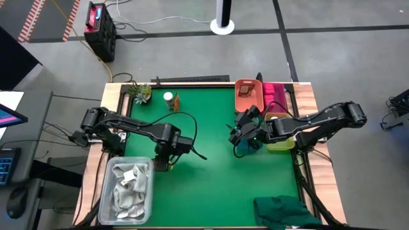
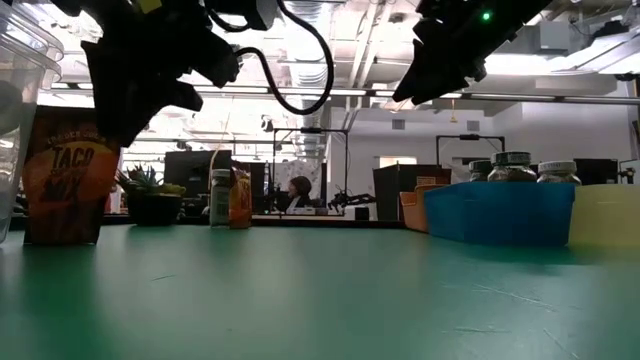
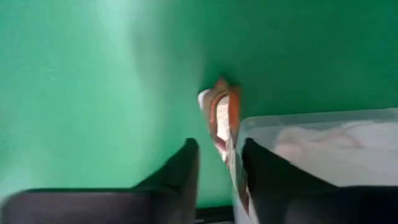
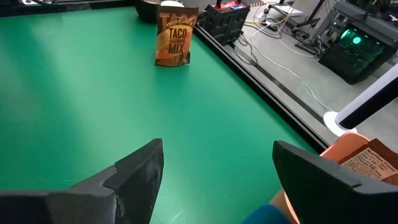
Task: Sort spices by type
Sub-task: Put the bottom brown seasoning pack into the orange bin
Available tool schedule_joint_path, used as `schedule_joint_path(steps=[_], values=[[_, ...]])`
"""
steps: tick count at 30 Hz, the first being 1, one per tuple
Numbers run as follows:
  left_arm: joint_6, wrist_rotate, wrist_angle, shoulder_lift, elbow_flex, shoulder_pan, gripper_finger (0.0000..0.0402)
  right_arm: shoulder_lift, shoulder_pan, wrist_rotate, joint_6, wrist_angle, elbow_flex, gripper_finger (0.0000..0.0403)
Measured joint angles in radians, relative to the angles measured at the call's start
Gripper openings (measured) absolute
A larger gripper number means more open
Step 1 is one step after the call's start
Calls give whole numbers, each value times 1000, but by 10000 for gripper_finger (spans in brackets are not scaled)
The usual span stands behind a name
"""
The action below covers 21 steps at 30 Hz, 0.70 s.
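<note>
**Left wrist view: packet between closing fingers at the rag bin's corner**

A taco mix packet stands upright on the green table, just beside the corner of a clear bin that holds white rags, near the table's front-left corner. The left gripper has its two dark fingers either side of the packet's top edge, closing on it. In the low view the same packet stands below that gripper, its "TACO MIX" lettering facing the camera.

At the back edge, left of centre, a white-capped jar stands next to a second taco mix packet, with a small spiky plant nearer the back-left corner.

Along the right edge sit an orange bin, a pink bin, a yellow bin and a blue bin with dark-lidded jars in it. The right gripper hovers over the table by these bins, fingers spread and holding nothing. A dark green cloth lies at the front-right corner.
</note>
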Motion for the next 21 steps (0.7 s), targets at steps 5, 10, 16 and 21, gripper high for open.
schedule_joint_path(steps=[5,10,16,21], values=[[2,-3,2,0,0,1,14,0,0,0,0,0,0,329],[51,-80,15,0,13,20,2,0,0,0,0,0,0,329],[117,-165,23,0,71,99,1,0,0,0,1,0,0,329],[180,-194,35,0,142,182,1,0,0,0,7,0,0,329]])
